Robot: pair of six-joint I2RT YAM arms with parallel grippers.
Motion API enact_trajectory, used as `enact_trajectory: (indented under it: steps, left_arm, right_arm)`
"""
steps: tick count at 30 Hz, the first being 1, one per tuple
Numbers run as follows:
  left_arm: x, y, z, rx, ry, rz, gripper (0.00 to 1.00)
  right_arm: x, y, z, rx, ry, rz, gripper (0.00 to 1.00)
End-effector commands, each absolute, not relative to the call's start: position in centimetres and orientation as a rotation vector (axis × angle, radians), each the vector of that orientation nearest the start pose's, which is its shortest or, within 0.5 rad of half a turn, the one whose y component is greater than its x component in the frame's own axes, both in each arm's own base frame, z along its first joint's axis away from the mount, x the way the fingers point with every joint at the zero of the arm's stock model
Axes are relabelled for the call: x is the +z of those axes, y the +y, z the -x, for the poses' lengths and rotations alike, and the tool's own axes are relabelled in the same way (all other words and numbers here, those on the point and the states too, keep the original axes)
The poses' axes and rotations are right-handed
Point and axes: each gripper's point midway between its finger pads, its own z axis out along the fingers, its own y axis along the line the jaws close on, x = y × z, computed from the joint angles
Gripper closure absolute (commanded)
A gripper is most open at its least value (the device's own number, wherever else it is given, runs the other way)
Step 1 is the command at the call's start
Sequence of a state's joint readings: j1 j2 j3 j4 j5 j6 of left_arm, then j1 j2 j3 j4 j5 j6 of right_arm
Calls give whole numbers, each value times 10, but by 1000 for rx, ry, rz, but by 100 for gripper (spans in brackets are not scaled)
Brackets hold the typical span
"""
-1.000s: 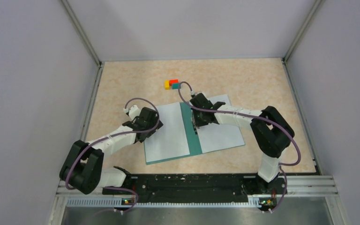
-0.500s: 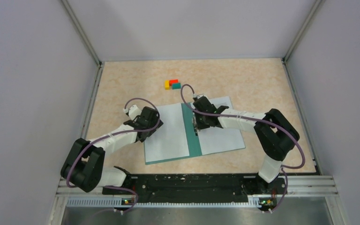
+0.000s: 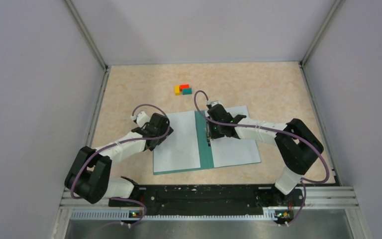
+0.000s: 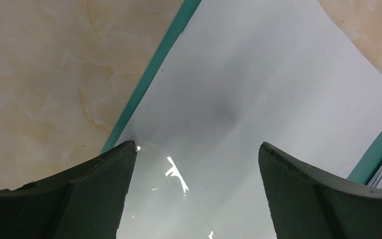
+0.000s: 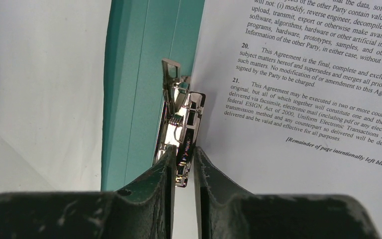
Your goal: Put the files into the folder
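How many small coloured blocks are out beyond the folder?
3, clustered just past the far edge of the folder: yellow block on the left, red block at the back, teal block on the right. None seems hidden.

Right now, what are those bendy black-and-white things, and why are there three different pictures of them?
They are two robot arms bolted to a table. One picture looks down from above. The other two come from little cameras on each arm's wrist, so you see its own fingers up close. On the table lies an open teal folder with white pages inside, one with print, and some small coloured blocks farther back. The right gripper is pinching the folder's metal clip. The left gripper is wide open over the blank left page, holding nothing.
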State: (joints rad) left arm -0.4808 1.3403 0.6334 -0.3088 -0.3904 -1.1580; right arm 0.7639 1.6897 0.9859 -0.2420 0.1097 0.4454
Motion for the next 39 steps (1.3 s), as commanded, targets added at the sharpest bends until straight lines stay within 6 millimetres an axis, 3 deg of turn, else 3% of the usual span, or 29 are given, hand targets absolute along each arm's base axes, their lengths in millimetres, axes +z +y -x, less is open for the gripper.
enact_trajectory:
  steps: [1, 8, 20, 39]
  left_arm:
    - [23, -105, -273, -112, 2330, 980, 2]
    - [23, -105, -273, -108, 2328, 987, 2]
    - [21, -105, -273, -106, 2328, 999, 2]
    - [16, -104, -270, -99, 2334, 1022, 2]
  right_arm:
    - [64, 276, -293, 387, 2428, 361, 81]
    - [66, 272, -294, 365, 2426, 339, 76]
    - [55, 276, -286, 348, 2463, 352, 83]
    - [39, 274, -267, 317, 2512, 381, 87]
